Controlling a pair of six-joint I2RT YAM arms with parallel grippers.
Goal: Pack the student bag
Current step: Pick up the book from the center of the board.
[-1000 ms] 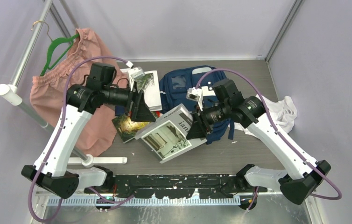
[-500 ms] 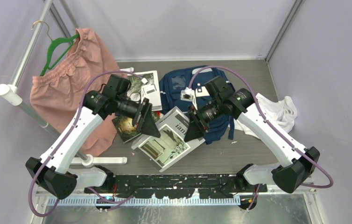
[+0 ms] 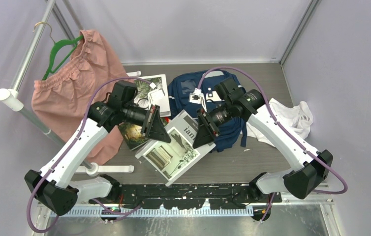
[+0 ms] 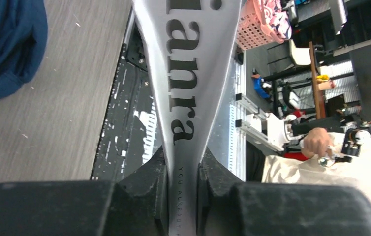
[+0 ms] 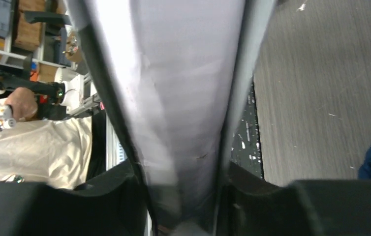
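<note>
A thick grey book [image 3: 176, 147] with a picture cover is held between my two arms, just in front of the student bag [image 3: 182, 93], a navy backpack lying at the back centre. My left gripper [image 3: 160, 132] is shut on the book's spine edge; in the left wrist view both fingers [image 4: 149, 182] press the lettered spine [image 4: 186, 98], gripper [image 4: 182, 179]. My right gripper [image 3: 203, 133] is shut on the top edge; in the right wrist view the book's page block [image 5: 173, 98] fills the gap at the gripper [image 5: 183, 196]. The right arm hides part of the bag.
Two other books lie at the left arm, one white with a palm picture [image 3: 156, 91], one dark green [image 3: 133, 133]. Pink shorts on a green hanger [image 3: 70, 93] hang from a rail [image 3: 26, 54] at left. A white cloth [image 3: 296, 118] lies right of the bag.
My left gripper swung right to the book's left edge and closed on its spine. The right arm, holding the book throughout, shifted it slightly left.
</note>
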